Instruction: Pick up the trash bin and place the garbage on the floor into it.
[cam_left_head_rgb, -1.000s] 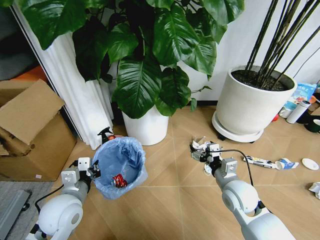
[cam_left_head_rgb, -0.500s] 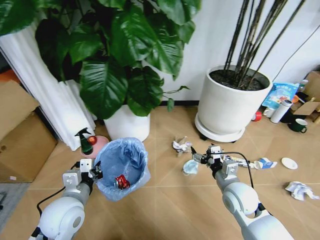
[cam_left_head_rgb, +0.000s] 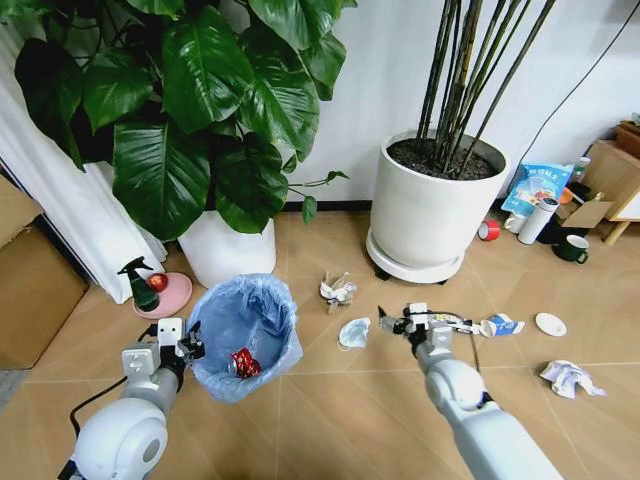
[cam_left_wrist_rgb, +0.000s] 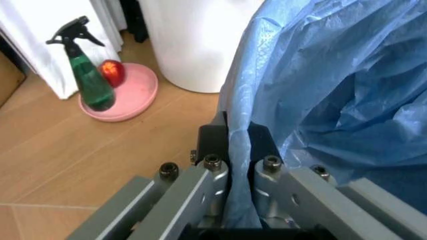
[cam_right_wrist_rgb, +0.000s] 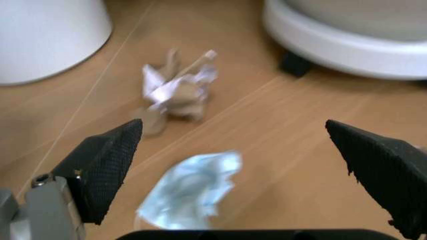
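Observation:
The trash bin (cam_left_head_rgb: 245, 335), a small round bin lined with a crinkly light-blue bag (cam_left_wrist_rgb: 320, 90), hangs at my lower left. My left gripper (cam_left_head_rgb: 188, 343) is shut on its rim, with the bag pinched between the fingers (cam_left_wrist_rgb: 215, 172). A crushed red can (cam_left_head_rgb: 243, 363) lies inside. My right gripper (cam_left_head_rgb: 392, 323) is open and low over the floor, just right of a blue face mask (cam_left_head_rgb: 353, 332) (cam_right_wrist_rgb: 190, 192). Crumpled paper (cam_left_head_rgb: 338, 290) (cam_right_wrist_rgb: 180, 90) lies beyond the mask. Further right are a small carton (cam_left_head_rgb: 499, 325), a white lid (cam_left_head_rgb: 550, 323) and crumpled white paper (cam_left_head_rgb: 570, 377).
Two big white planters (cam_left_head_rgb: 225, 250) (cam_left_head_rgb: 430, 210) stand at the back, the right one on a wheeled base (cam_right_wrist_rgb: 347, 40). A green spray bottle (cam_left_head_rgb: 140, 285) on a pink dish (cam_left_wrist_rgb: 127, 95) and a cardboard box (cam_left_head_rgb: 30, 290) are at left. A red tape roll (cam_left_head_rgb: 489, 229) and green mug (cam_left_head_rgb: 572, 248) sit far right.
The whole head picture has slid left, so the camera has turned right. The left gripper still holds the bin. The right gripper stays open beside the face mask.

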